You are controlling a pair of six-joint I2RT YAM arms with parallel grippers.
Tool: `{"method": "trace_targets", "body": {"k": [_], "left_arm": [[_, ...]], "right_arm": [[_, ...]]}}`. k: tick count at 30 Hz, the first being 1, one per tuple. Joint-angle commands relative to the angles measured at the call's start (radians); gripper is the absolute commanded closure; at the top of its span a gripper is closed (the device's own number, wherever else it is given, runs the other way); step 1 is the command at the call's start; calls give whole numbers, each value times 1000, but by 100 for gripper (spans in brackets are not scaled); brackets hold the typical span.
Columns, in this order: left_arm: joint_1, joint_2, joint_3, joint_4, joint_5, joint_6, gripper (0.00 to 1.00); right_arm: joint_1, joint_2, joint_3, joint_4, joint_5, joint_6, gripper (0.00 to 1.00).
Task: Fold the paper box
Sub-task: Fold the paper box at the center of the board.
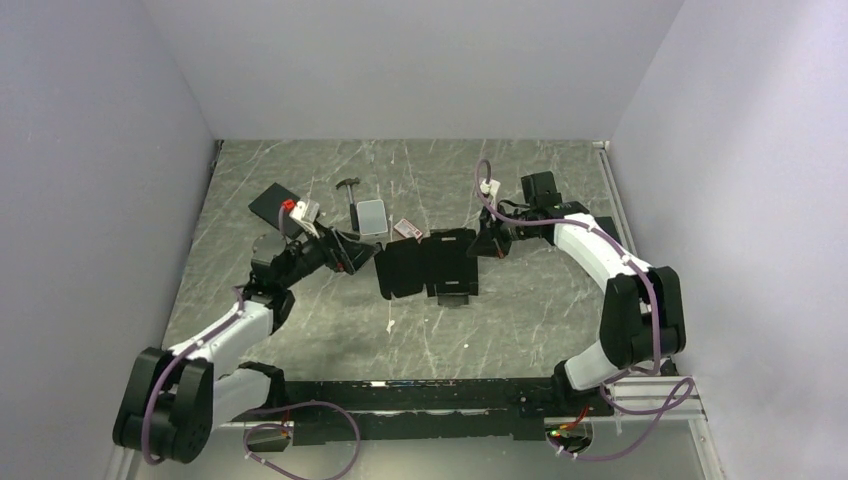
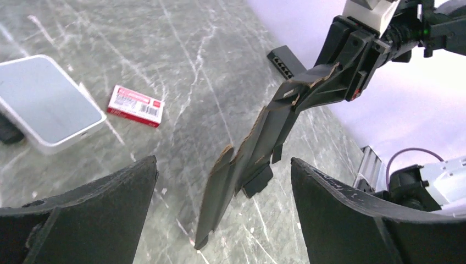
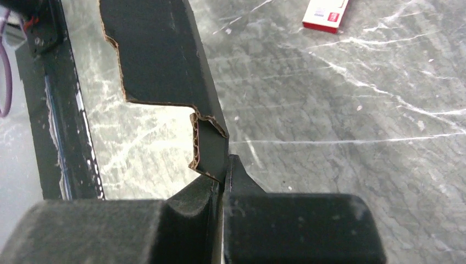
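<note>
The paper box (image 1: 428, 263) is a flat piece of matte black die-cut cardboard with flaps and notched tabs, at the middle of the table. My right gripper (image 1: 490, 243) is shut on a tab at its right edge (image 3: 211, 148), with the brown corrugated edge showing just above the fingers. The left wrist view shows the paper box (image 2: 258, 143) edge-on, lifted and tilted off the table, with the right gripper clamping its far end. My left gripper (image 1: 355, 255) stands open at the box's left edge. Its fingers (image 2: 110, 203) are spread wide on either side of the near edge without touching it.
A silver-grey case (image 1: 371, 216) and a small red-and-white packet (image 1: 405, 228) lie behind the box. A black slab (image 1: 272, 205) sits at the back left, with a small dark tool (image 1: 348, 185) near it. The black front rail (image 1: 400, 400) runs along the near edge.
</note>
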Motion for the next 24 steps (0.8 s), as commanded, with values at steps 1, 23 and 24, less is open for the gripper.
{"method": "trace_targets", "body": {"k": [1,23,24], "left_arm": [[2,88,-27,324,126,0,2],[-316,303,104,247,-48,144,96],[-328,291,124,186,-67,173,100]], "right_arm": [[-3,-54,37,-141,-57,-175,100],[-12,-77,8,-46,-64,-32,100],[-13,-81,3,-35,-49,-21,100]]}}
